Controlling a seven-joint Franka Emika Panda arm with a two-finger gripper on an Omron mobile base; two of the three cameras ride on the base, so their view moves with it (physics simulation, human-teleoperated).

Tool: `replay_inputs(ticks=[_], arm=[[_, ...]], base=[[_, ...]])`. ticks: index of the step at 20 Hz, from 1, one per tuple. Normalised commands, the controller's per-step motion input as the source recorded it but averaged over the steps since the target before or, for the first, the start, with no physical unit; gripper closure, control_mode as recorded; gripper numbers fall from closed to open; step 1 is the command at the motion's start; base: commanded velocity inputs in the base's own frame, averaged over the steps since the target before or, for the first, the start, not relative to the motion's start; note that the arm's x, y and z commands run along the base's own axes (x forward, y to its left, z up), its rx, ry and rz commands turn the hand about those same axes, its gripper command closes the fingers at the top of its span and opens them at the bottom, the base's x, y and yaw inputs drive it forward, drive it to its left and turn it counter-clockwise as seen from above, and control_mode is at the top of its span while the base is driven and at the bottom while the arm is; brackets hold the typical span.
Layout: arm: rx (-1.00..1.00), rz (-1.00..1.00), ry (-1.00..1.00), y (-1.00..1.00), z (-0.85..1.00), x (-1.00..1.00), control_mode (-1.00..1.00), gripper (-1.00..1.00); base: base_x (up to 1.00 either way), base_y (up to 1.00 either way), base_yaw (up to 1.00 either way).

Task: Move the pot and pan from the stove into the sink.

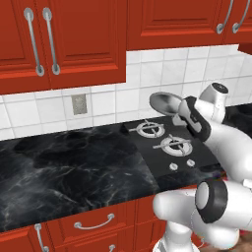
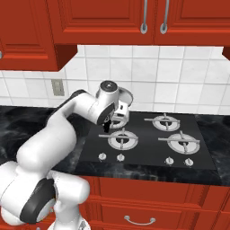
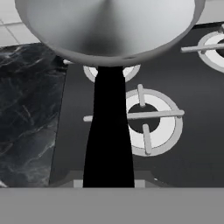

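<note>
Lifting the pan (image 3: 109, 30) off the stove (image 3: 175, 157) is the step in hand — its silver bowl fills the top of the hand view, raised clear above the burners, its black handle running down to the bottom edge. The gripper (image 2: 108, 121), centre-left in the right base view, is clamped shut on that handle. Next, it seems, the pan must be carried across to the sink — neither sink nor pot is visible here.

Red wooden upper cabinets (image 1: 64, 39) with curved silver handles (image 1: 34, 42), white square-tiled wall (image 2: 179, 76) behind, a grey outlet plate (image 1: 78, 104) on the tiles, black marbled surface (image 1: 64, 172) — red drawers (image 2: 148, 211) below, near side.
</note>
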Motion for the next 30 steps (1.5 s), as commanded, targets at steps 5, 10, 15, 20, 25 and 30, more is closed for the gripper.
replay_inputs(ticks=[5,10,15,20,25,30], arm=[[0.0,0.14,-0.06,0.0,0.38,-0.89,-1.0,1.0],[0.0,0.14,-0.13,0.0,0.31,-0.82,-1.0,1.0],[0.0,0.12,-0.17,0.0,0.26,-0.83,-1.0,1.0],[0.0,0.09,-0.24,0.0,0.12,-0.83,-1.0,1.0],[0.04,0.02,-0.14,-0.05,0.07,-0.33,-1.0,1.0],[0.0,0.0,0.0,0.0,0.0,0.0,-1.0,1.0]], base=[[0.0,0.0,0.0],[0.0,0.0,0.0],[0.0,0.0,0.0],[0.0,0.0,0.0],[0.0,0.0,0.0],[0.0,0.0,0.0]])
